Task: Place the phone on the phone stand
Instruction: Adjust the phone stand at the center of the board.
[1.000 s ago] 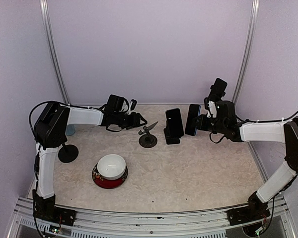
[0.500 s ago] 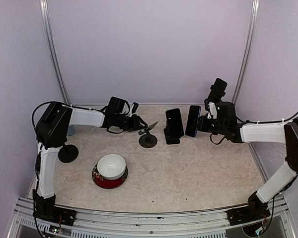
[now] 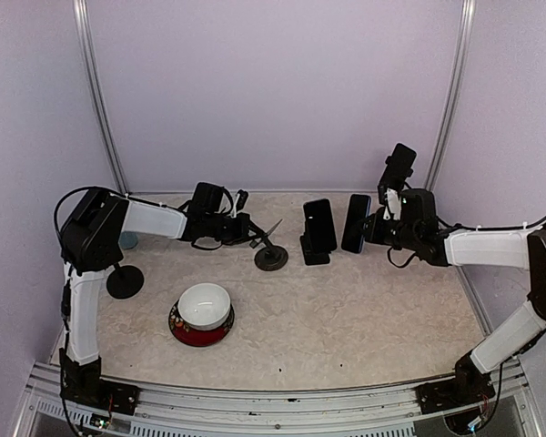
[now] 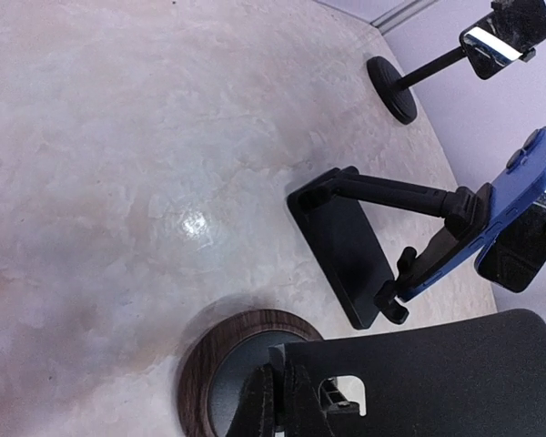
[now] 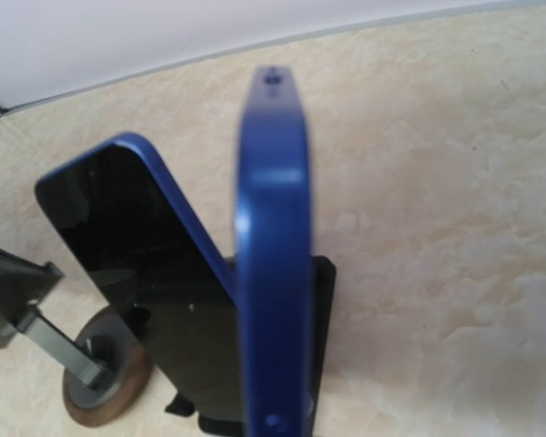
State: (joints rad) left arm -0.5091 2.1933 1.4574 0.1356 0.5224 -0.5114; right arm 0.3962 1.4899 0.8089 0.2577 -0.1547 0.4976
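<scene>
A small phone stand with a round wooden base (image 3: 271, 259) (image 4: 205, 364) and a tilted black plate (image 4: 437, 373) stands left of centre. My left gripper (image 3: 254, 234) (image 4: 280, 387) is shut on the edge of that plate. My right gripper (image 3: 369, 225) holds a blue phone (image 3: 354, 222) upright above the table; it shows edge-on (image 5: 273, 255) in the right wrist view and hides the fingers. Just to its left a second blue phone (image 3: 318, 224) (image 5: 136, 273) leans on a black folding stand (image 3: 315, 258) (image 4: 341, 241).
A white bowl on a red and black saucer (image 3: 203, 311) sits at the front left. A black round disc (image 3: 125, 281) lies by the left arm. A tall stand carrying another phone (image 3: 400, 166) (image 4: 510, 32) rises at the back right.
My left gripper's fingers have shut on the edge of the round-based stand's plate. My right gripper has held the blue phone almost still.
</scene>
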